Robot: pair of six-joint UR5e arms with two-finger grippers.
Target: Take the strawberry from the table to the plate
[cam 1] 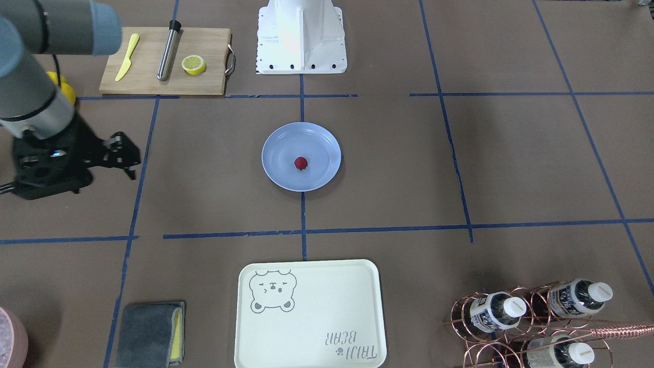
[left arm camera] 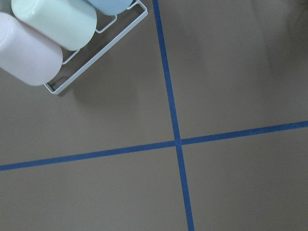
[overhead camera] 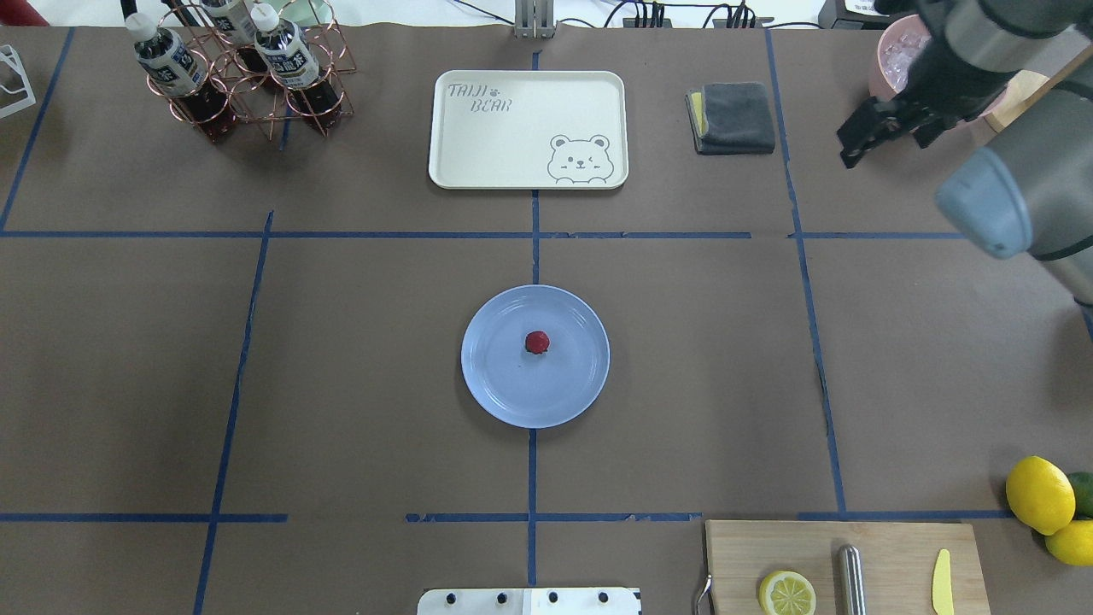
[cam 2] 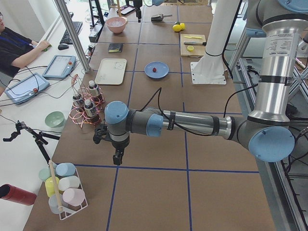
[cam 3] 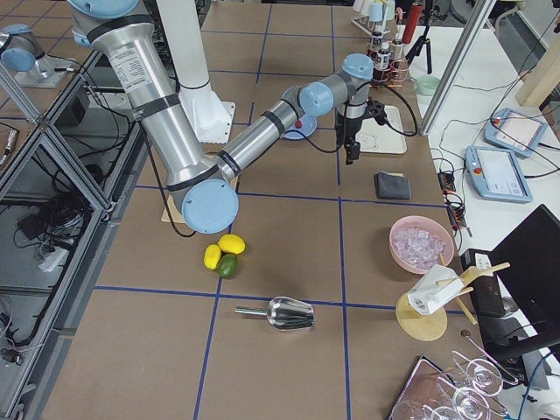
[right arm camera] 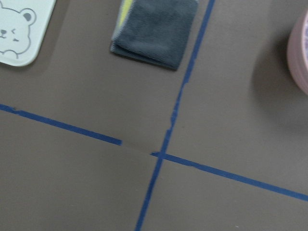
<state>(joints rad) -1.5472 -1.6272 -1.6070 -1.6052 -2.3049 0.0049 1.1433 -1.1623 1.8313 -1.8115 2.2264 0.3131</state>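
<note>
The dark-red strawberry (cam 1: 301, 163) (overhead camera: 536, 342) lies near the middle of the light-blue plate (cam 1: 276, 138) (overhead camera: 495, 384), which sits at the centre of the brown table (overhead camera: 359, 359). My right gripper (cam 1: 130, 156) (overhead camera: 854, 141) hovers far off to the side of the plate, close to the grey cloth; its black fingers look open with nothing between them. My left gripper (cam 2: 117, 156) shows only in the exterior left view, low over the table by the bottle rack, and I cannot tell whether it is open or shut.
A cream bear-print tray (overhead camera: 528, 128) and a grey cloth (overhead camera: 733, 117) lie at the far side. A copper bottle rack (overhead camera: 230, 77) stands far left. A cutting board (overhead camera: 841, 568) holds a lemon half, a rod and a yellow knife. Lemons (overhead camera: 1039, 494) sit near right.
</note>
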